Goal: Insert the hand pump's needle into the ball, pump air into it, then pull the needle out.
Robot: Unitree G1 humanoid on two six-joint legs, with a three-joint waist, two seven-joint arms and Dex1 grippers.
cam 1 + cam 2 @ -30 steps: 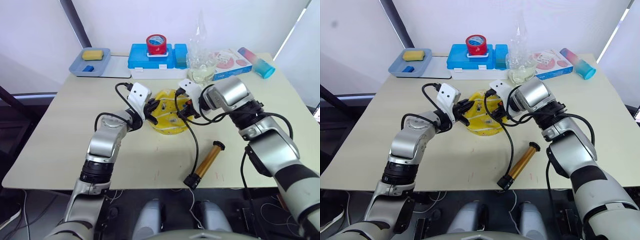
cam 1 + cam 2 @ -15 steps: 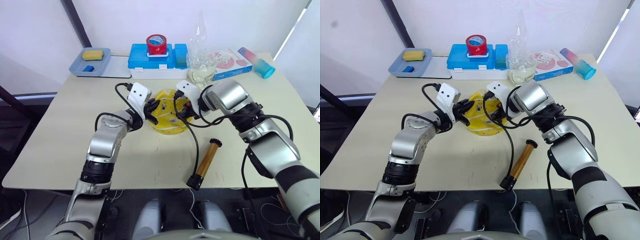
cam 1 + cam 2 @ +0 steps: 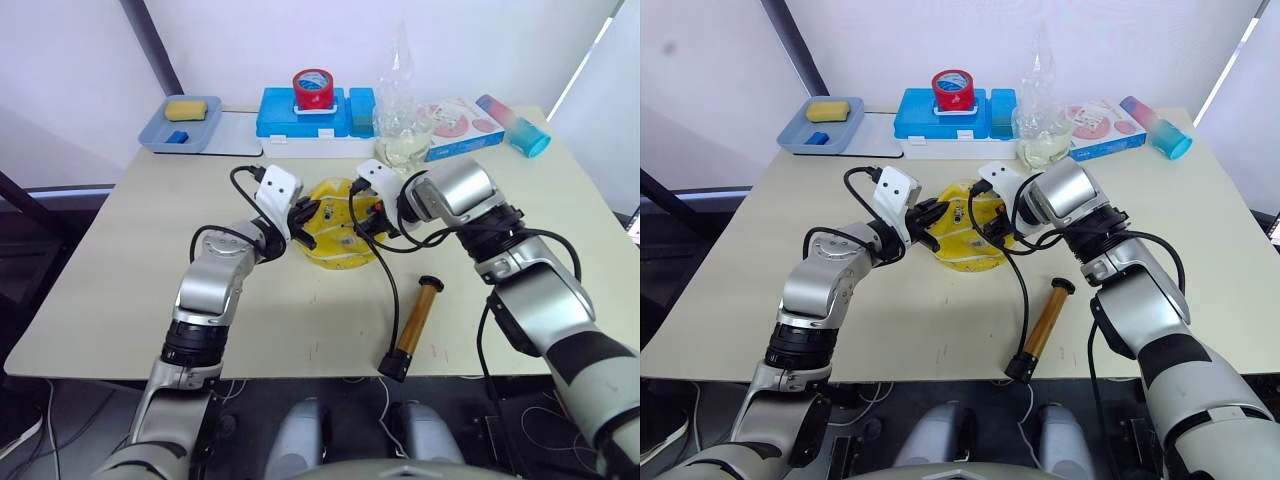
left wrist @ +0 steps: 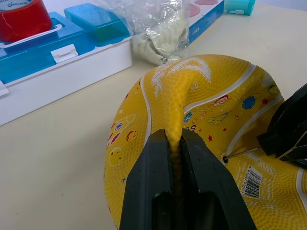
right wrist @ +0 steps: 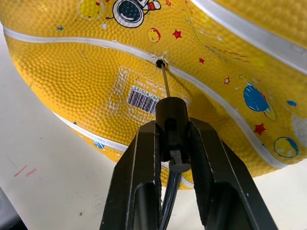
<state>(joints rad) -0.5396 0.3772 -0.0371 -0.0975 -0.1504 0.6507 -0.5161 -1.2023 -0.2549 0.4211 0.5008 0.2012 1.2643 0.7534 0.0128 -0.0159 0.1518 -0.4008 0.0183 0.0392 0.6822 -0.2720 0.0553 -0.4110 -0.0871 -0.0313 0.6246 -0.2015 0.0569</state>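
The yellow ball (image 3: 338,228) sits dented in the middle of the table. My left gripper (image 4: 176,143) is shut on a folded ridge of the ball (image 4: 201,96) on its left side. My right gripper (image 5: 172,136) is shut on the black fitting of the needle (image 5: 164,80), whose tip sits in the ball's valve hole beside the barcode label. The thin black hose (image 3: 388,270) runs from there down to the hand pump (image 3: 414,318), a gold-bronze tube lying on the table near the front edge, right of centre.
Along the table's back edge stand a grey tray (image 3: 180,125) with a sponge, a blue-and-white box (image 3: 310,122) with a red tape roll, a clear plastic bag (image 3: 402,110), a flat box (image 3: 460,122) and a teal-tipped tube (image 3: 512,125).
The hand pump has swung on the table, its lower end shifting right so it lies more upright. Both grippers keep their holds at the ball.
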